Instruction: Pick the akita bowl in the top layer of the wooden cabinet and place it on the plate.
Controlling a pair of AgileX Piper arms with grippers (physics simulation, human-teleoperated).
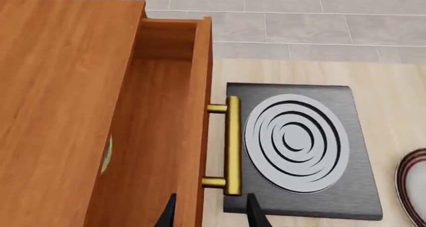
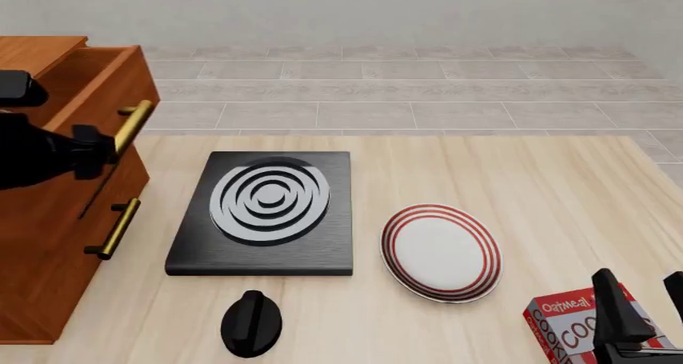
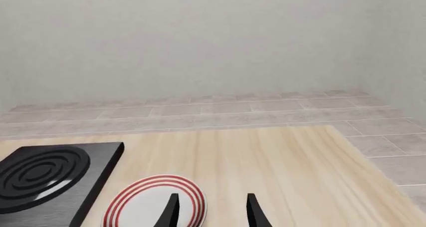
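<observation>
Cabinet (image 2: 48, 244) on my left w/ drawer (image 1: 166, 137) pulled out. Plate (image 2: 441, 252) sits mid-table. Left claw (image 1: 209, 212) straddles the drawer front, can't tell if it's clamped. Right claw (image 3: 211, 209) empty, parted. Bowl barely visible, a sliver inside the drawer; guessing light, stiff, slick, breakable, so pinch the rim.

A pale wooden counter (image 2: 555, 196) stood on a floor of grey rectangular tiles (image 2: 427, 84) before a plain off-white wall (image 3: 199, 37).
</observation>
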